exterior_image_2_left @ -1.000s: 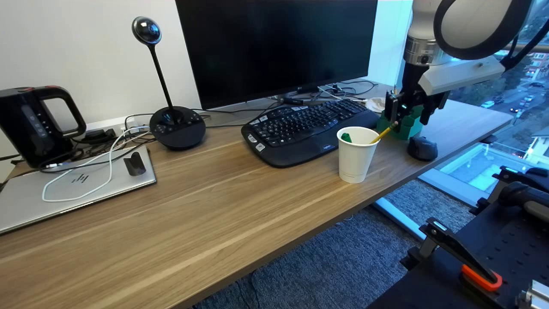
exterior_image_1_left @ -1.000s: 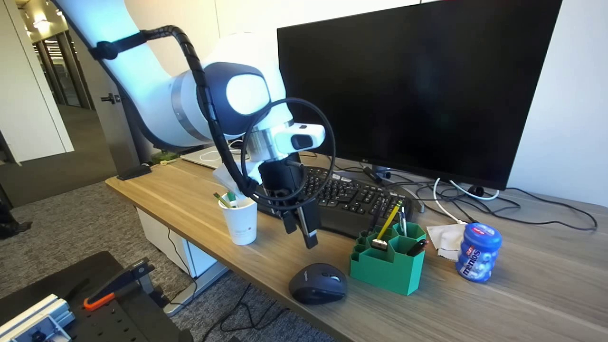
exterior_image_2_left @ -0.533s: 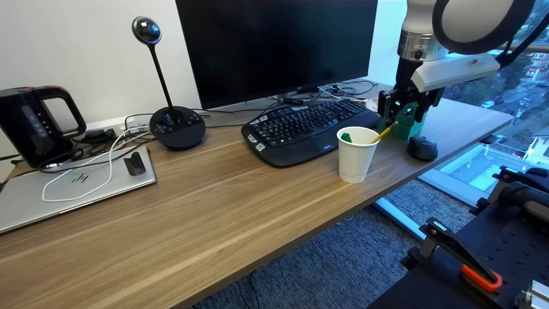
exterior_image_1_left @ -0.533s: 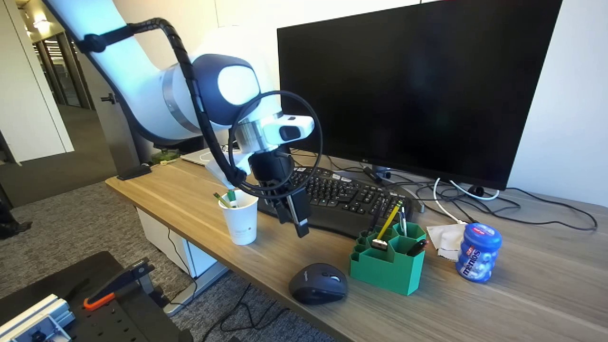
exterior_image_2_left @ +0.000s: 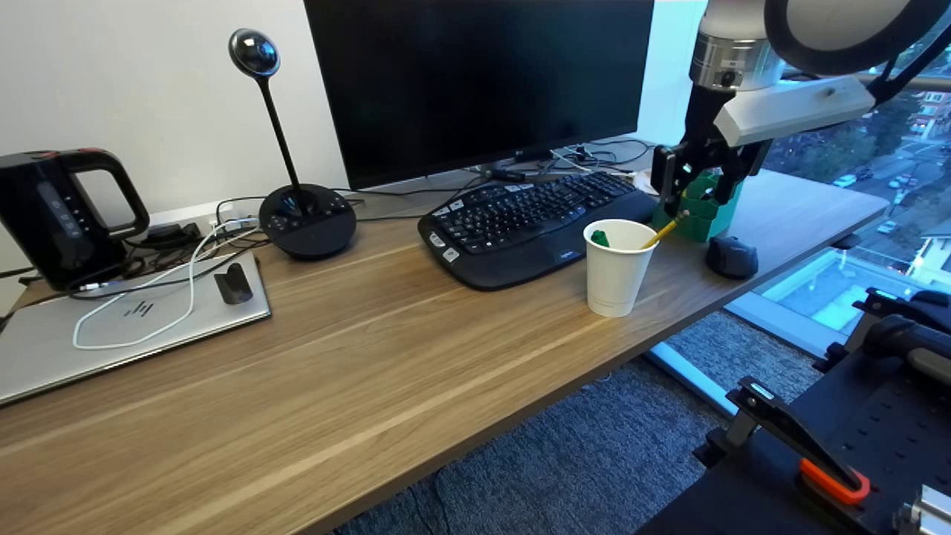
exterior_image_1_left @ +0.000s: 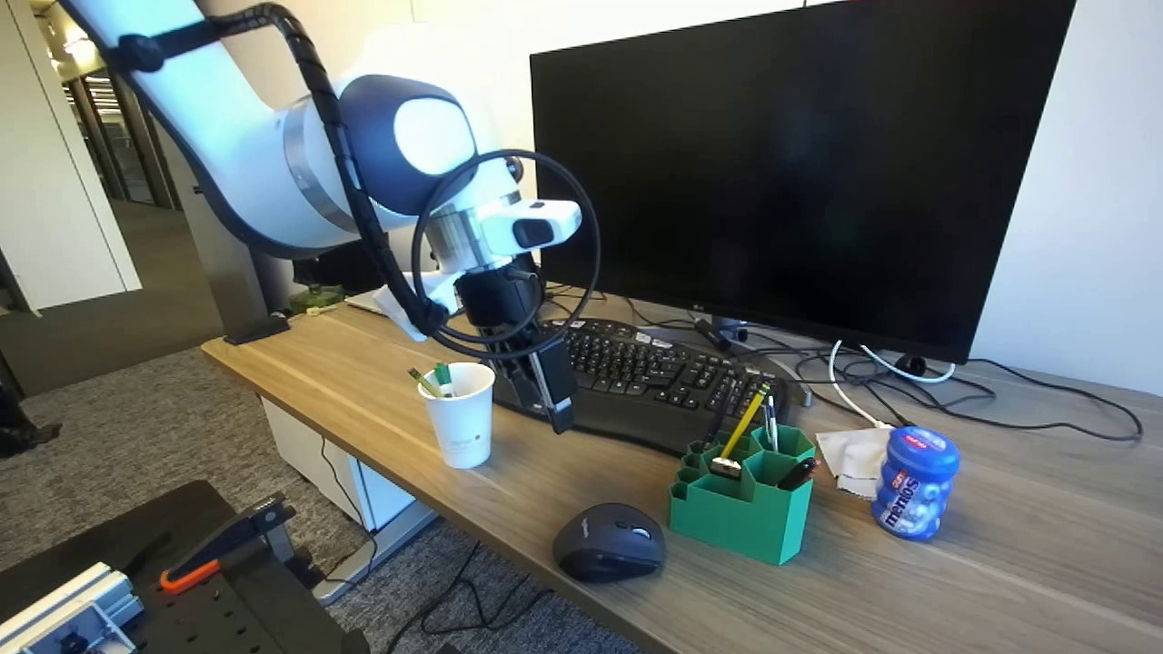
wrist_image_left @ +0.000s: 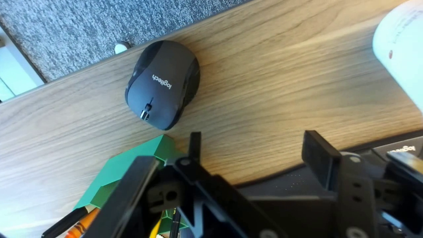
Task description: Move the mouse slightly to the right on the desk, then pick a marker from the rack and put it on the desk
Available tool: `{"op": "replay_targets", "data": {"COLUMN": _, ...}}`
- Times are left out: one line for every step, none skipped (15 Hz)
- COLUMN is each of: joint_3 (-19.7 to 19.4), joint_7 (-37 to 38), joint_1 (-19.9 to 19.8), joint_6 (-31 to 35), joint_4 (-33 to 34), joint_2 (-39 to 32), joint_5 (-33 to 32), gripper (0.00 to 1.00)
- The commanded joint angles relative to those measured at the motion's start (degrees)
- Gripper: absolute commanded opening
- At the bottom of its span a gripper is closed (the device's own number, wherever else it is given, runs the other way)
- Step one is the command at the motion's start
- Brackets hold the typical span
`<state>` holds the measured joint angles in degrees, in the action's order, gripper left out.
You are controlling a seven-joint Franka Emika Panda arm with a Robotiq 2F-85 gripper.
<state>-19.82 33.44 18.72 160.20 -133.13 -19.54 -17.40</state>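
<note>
One Logitech mouse (wrist_image_left: pixel 168 67) lies just beside the green pen rack (exterior_image_1_left: pixel 736 522) on your desk (wrist_image_left: pixel 264 86); you have the tool (wrist_image_left: pixel 252 145) hanging above the desk, jaws spread apart.

in an exterior view: arm (exterior_image_1_left: pixel 216 136) overexposed | wrist view: fingers (wrist_image_left: pixel 319 157) blurred

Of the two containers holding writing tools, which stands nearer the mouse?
The green rack, close beside the mouse; the white cup stands clearly farther from it.
</note>
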Motion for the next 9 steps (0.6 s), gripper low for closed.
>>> {"op": "replay_targets", "data": {"joint_3": 1.76, "joint_7": 1.98, "joint_1": 0.13, "joint_6": -0.44, "joint_4": -4.12, "joint_2": 6.15, "joint_5": -2.45, "gripper": 0.53}}
{"op": "replay_targets", "data": {"joint_3": 2.36, "joint_7": 2.40, "joint_1": -0.04, "joint_6": -0.34, "joint_4": -4.74, "joint_2": 7.10, "joint_5": -2.85, "gripper": 0.53}}
{"op": "replay_targets", "data": {"joint_3": 3.07, "joint_7": 2.66, "joint_1": -0.39, "joint_6": -0.43, "joint_4": -5.22, "joint_2": 7.96, "joint_5": -3.15, "gripper": 0.53}}
{"op": "replay_targets", "data": {"joint_3": 3.75, "joint_7": 3.11, "joint_1": -0.77, "joint_6": -0.59, "joint_4": -5.55, "joint_2": 8.57, "joint_5": -3.55, "gripper": 0.53}}
{"op": "replay_targets", "data": {"joint_3": 4.44, "joint_7": 3.55, "joint_1": -1.13, "joint_6": -0.91, "joint_4": -5.84, "joint_2": 9.13, "joint_5": -3.84, "gripper": 0.53}}
{"op": "replay_targets", "data": {"joint_3": 5.02, "joint_7": 3.99, "joint_1": -1.46, "joint_6": -1.00, "joint_4": -6.20, "joint_2": 9.63, "joint_5": -4.13, "gripper": 0.53}}
{"op": "replay_targets", "data": {"joint_3": 5.48, "joint_7": 4.46, "joint_1": -1.73, "joint_6": -0.90, "joint_4": -6.45, "joint_2": 9.97, "joint_5": -4.58, "gripper": 0.53}}
{"op": "replay_targets", "data": {"joint_3": 5.88, "joint_7": 4.96, "joint_1": -2.10, "joint_6": -0.93, "joint_4": -6.53, "joint_2": 10.06, "joint_5": -5.13, "gripper": 0.53}}
{"op": "replay_targets", "data": {"joint_3": 6.15, "joint_7": 5.54, "joint_1": -2.48, "joint_6": -1.08, "joint_4": -6.47, "joint_2": 9.97, "joint_5": -5.66, "gripper": 0.53}}
